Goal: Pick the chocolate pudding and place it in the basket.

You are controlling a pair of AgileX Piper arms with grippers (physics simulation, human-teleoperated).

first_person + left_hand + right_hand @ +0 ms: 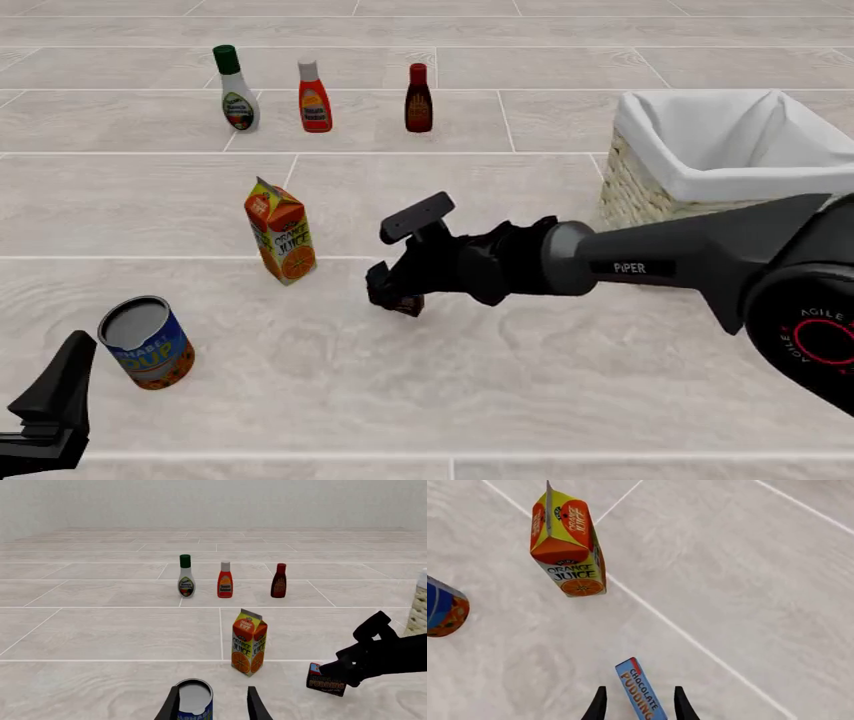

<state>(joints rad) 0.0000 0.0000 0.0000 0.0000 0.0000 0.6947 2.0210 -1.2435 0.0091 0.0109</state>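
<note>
Illumination is even, bright and diffuse across all three of my views; no single source is identifiable. Shadows are nearly nonexistent; only a faint one is visible beneath my orange juice carton [282, 232]. Renders are sharp, without glare, blur or edge distortion.

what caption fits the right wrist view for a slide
Right gripper straddling the chocolate pudding, orange juice carton just ahead.

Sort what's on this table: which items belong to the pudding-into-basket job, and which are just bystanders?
Job items:
- chocolate pudding, between the right gripper fingers
- basket, empty, to the right

Bystanders:
- orange juice carton
- tin can, by the idle left gripper
- three bottles in the back row: white dressing, red ketchup, dark sauce
</note>
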